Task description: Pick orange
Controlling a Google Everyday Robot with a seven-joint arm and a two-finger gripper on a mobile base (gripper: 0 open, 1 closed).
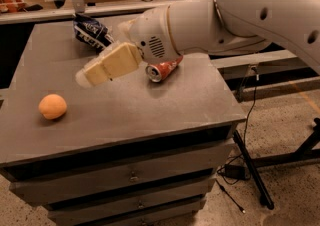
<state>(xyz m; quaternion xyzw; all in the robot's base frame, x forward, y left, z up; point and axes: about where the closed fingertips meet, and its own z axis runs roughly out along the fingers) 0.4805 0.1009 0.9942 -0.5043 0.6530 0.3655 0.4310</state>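
A grey surface tops a stack of drawers with small metal pulls. Toward its back a red soda can lies on its side, its top end turned to the front left. A crumpled dark blue snack bag sits near the back left edge. The hand hangs above the surface, just in front of the bag and left of the can. To the right, a black cable drops to the speckled floor beside a black stand leg.

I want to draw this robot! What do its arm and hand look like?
The arm is fat, smooth and white, with rounded shells and a few small dark holes. Near the wrist is a round patch of tiny dots, like a speaker. The hand is cream and blocky, above the grey table, apart from the orange.
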